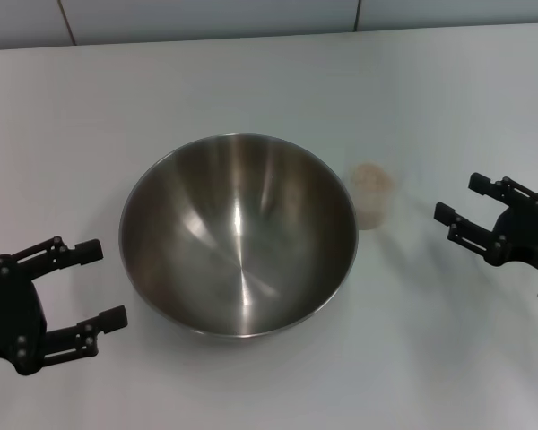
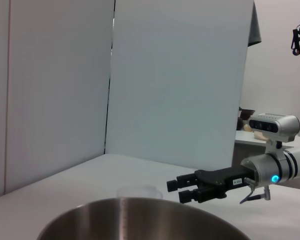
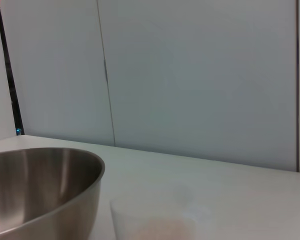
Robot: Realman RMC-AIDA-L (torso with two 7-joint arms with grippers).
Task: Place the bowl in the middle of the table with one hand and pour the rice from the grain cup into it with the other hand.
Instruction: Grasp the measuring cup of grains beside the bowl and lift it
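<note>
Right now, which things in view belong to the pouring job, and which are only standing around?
For the job:
- steel mixing bowl, empty, mid-table
- clear grain cup with rice, upright beside the bowl
- right gripper, open, near the cup
- left gripper, open, beside the bowl

Not for the job:
- white wall panels behind
</note>
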